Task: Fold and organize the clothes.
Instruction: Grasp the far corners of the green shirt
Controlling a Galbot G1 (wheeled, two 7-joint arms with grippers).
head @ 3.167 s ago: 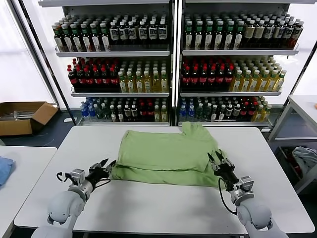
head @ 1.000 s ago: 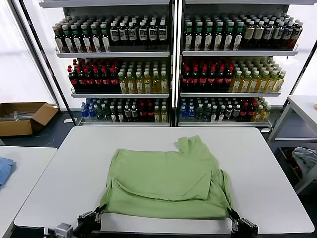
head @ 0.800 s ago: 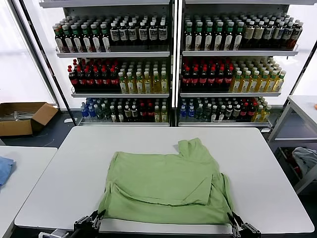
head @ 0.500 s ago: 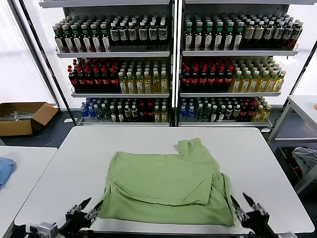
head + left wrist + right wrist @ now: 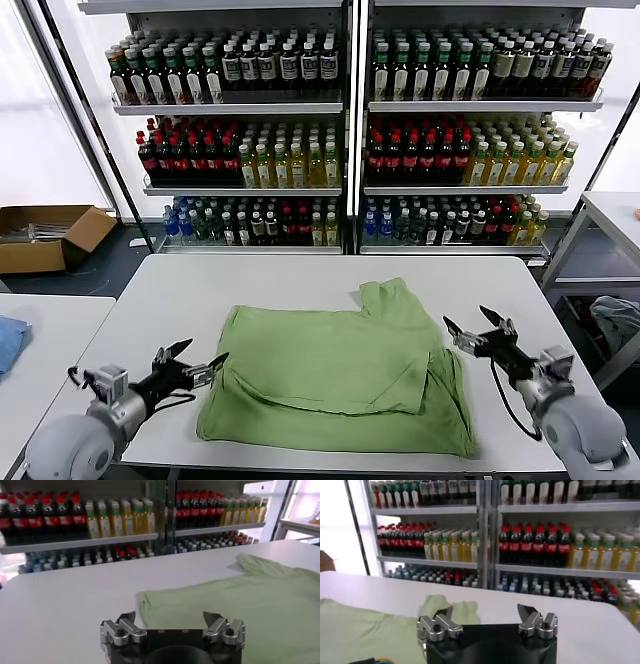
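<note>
The green T-shirt (image 5: 340, 375) lies partly folded on the white table (image 5: 300, 285), its long axis running side to side across the robot's front, one sleeve (image 5: 392, 295) poking out toward the drink shelves (image 5: 345, 130).

The left gripper (image 5: 195, 368) hovers low above the table, jaws spread wide and empty. The shirt's left edge lies just ahead of and inboard from these jaws; in the left wrist view the shirt's near corner (image 5: 147, 600) sits just beyond the gap between the fingertips (image 5: 125, 617), with the bulk of the fabric spreading away to the inboard side. Jaws and cloth are near but apart.

The right gripper (image 5: 478, 330) is raised a little above the table, jaws likewise wide and holding nothing. The shirt's right edge, where a narrow doubled strip (image 5: 452, 385) shows, lies inboard of these jaws and slightly toward the robot. In the right wrist view the sleeve (image 5: 445, 607) sits beyond the fingertips (image 5: 527, 612), the main body off to one side.

Judgement: each arm is about equally near its own side edge. The next fold likely turns on the jaws moving forward to the shirt's far left corner and the sleeve at its far right, so the closing line should cross the shirt's long axis; the thin fabric may bunch if pinched off the edge.
</note>
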